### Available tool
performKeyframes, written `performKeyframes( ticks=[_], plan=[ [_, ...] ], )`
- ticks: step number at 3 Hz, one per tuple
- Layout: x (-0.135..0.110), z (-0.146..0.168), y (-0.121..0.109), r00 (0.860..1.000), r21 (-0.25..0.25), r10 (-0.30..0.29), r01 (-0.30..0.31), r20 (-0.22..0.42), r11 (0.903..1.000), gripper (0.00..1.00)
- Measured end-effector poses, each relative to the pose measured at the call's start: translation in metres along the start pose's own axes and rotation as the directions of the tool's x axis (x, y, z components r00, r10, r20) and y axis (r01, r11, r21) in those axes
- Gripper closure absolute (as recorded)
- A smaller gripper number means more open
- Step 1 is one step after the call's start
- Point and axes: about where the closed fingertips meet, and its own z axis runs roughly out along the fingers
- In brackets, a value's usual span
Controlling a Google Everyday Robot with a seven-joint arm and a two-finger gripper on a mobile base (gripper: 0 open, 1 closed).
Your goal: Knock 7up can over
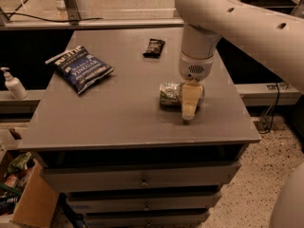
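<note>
The 7up can (pixel 170 94) lies on its side on the grey table (pixel 118 122), right of centre, its silver-white body with green markings pointing left. My gripper (pixel 189 112) hangs from the white arm straight down over the can's right end. One pale finger (pixel 190 101) reaches down to the table top in front of the can and covers its right part.
A blue chip bag (pixel 79 68) lies at the table's back left. A small dark snack packet (pixel 154 47) lies at the back centre. A white pump bottle (pixel 13 83) stands on a ledge to the left. Drawers sit below the table; a cardboard box (pixel 21 198) is at the lower left.
</note>
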Motion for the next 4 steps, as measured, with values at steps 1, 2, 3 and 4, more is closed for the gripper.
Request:
performKeyframes(
  ticks=[1,2,3,4],
  plan=[
    [0.000,-0.003,0.001,1.000,0.009,0.001,-0.001,0.003,1.0000,0.00],
    [0.001,-0.016,0.006,0.999,0.044,0.006,-0.007,0.038,0.9990,0.00],
    [0.008,-0.030,0.020,0.995,0.083,0.016,-0.024,0.098,0.9963,0.00],
    [0.020,-0.036,0.037,0.988,0.109,0.039,-0.056,0.152,0.9925,0.00]
  ],
)
